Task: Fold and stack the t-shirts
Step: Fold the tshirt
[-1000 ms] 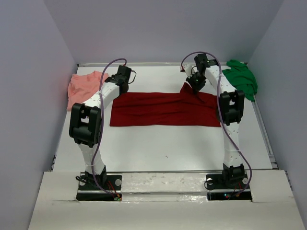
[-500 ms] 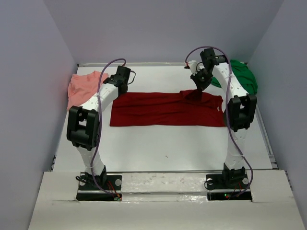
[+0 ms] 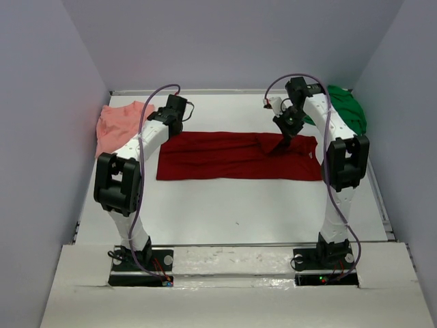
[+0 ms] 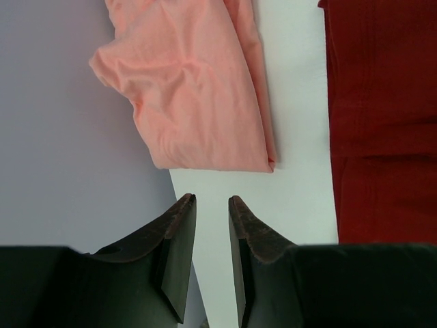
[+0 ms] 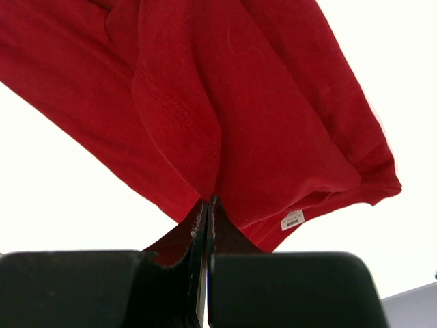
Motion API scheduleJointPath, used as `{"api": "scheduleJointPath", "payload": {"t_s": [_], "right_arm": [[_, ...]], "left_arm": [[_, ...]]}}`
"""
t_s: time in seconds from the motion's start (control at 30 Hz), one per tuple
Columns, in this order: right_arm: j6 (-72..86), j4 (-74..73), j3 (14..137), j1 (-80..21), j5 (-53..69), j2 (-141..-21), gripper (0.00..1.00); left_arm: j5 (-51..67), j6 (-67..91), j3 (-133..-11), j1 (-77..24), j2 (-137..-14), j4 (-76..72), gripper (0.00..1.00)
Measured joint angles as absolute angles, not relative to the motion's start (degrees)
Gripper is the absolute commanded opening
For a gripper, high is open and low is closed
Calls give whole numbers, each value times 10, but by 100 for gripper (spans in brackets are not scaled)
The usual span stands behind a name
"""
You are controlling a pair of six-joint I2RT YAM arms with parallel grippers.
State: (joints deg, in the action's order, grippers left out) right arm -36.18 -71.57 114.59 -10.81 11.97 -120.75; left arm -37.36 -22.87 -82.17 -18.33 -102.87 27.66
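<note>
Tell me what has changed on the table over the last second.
The right gripper, shut on a pinch of the dark red cloth shirt, has carried it rightward, dragging the shirt's right end that way. The left gripper stays open and empty near the salmon-pink cloth shirt. That shirt and the bright green cloth shirt have not moved.

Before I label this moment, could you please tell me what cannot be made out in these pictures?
Green shirt: top view, the right arm covers its left part; absent from both wrist views.
Pink shirt: left wrist view, cut off by the top edge.
Label on the red shirt: right wrist view, print too small to read.
Left gripper: top view, fingers hidden by its own wrist.
</note>
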Motion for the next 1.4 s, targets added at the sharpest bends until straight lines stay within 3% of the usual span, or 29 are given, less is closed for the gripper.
{"api": "scheduleJointPath", "payload": {"t_s": [0.37, 1.4], "right_arm": [[-362, -750, 1166, -108, 145, -1171, 0], [-379, -760, 995, -109, 209, -1066, 0]], "left_arm": [[-376, -230, -811, -188, -1015, 276, 38], [-379, -231, -802, -206, -1013, 273, 38]]}}
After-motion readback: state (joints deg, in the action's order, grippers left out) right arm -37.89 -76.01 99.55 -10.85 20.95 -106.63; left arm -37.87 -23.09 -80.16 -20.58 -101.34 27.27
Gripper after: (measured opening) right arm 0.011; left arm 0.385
